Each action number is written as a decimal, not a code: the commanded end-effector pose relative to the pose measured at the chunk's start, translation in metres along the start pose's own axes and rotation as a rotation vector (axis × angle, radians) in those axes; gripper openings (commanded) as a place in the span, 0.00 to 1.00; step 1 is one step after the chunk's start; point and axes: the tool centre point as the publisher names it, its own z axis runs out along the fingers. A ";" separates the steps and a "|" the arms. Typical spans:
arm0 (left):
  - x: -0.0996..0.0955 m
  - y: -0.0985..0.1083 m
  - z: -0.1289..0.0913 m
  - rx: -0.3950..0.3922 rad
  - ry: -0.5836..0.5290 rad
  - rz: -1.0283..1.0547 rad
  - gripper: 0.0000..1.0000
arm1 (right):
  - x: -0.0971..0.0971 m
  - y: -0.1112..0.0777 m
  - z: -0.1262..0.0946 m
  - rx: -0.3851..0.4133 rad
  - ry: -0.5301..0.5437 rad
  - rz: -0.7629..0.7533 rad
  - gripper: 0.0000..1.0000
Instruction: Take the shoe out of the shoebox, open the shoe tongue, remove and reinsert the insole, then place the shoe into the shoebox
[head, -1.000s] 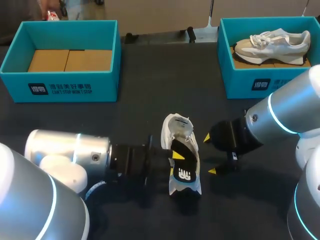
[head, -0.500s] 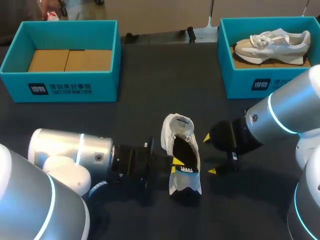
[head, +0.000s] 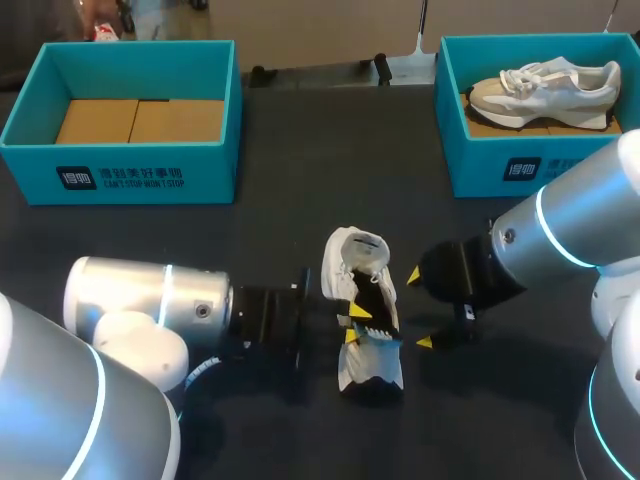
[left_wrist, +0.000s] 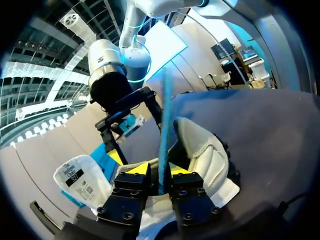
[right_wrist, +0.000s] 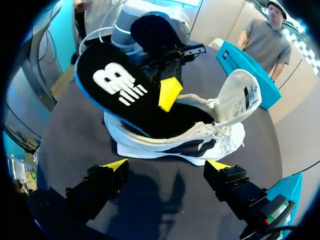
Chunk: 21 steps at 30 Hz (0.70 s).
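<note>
One insole (right_wrist: 125, 95), seemingly half inside shoe (right_wrist: 200, 140), pinched by left gripper (left_wrist: 159, 172).

You are looking at a robotics lab bench, not a home or a shop. Two silver robot arms with glowing blue rings, the left arm (head: 150, 300) and the right arm (head: 560, 240), are hanging low over a plain dark table (head: 330, 180). Two matching teal shoeboxes are sitting at its far corners. The left shoebox (head: 120, 175) is holding only cardboard (head: 140, 120), and the right shoebox (head: 480, 165) is holding a pale shoe (head: 545, 92).
</note>
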 end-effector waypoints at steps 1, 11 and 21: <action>0.006 -0.010 -0.008 0.006 -0.003 0.010 0.29 | 0.001 0.001 0.000 0.004 -0.003 0.001 1.00; 0.007 -0.024 -0.004 0.035 -0.002 0.033 0.00 | 0.001 0.001 0.000 0.004 -0.003 0.001 1.00; 0.000 -0.006 0.005 0.009 -0.008 0.093 0.00 | 0.001 0.001 0.000 0.004 -0.003 0.001 1.00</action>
